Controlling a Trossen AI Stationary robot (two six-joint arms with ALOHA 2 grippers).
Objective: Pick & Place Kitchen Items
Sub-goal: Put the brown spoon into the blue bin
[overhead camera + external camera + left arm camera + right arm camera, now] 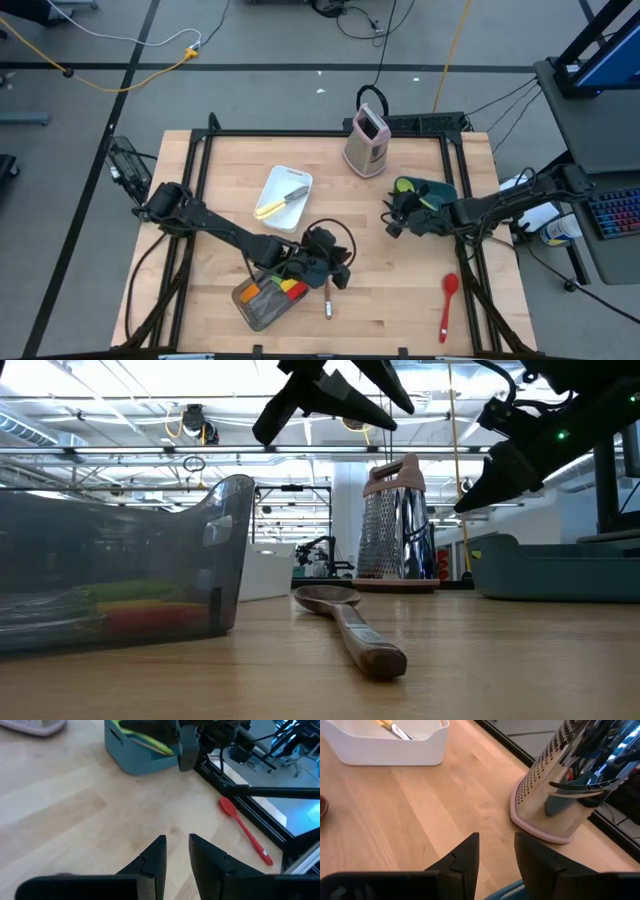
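Wooden spoon (327, 302) lies flat on the table (400, 310) at lower centre of the high view, just right of the grey pan (262, 308); brown, oval bowl, thick handle running toward the low camera (350, 628). Pan holds green, red and orange spatulas (285, 289), colours layered behind its translucent wall in the low view. Red spoon (447, 303) lies alone at lower right near the table edge, bowl toward the top of the frame. Yellow-handled knife (280, 202) sits in the white tray (268, 185) left of centre. Green utensil (407, 186) sticks out of the teal bin (440, 190) at right. No readable writing anywhere.

Left gripper (335, 270) hangs above the pan's right end, over the wooden spoon; fingers slightly apart, holding nothing. Right gripper (392, 222) hovers left of the bin, fingers also a little apart and empty. Pink-and-steel box grater (366, 140) stands upright at top centre.
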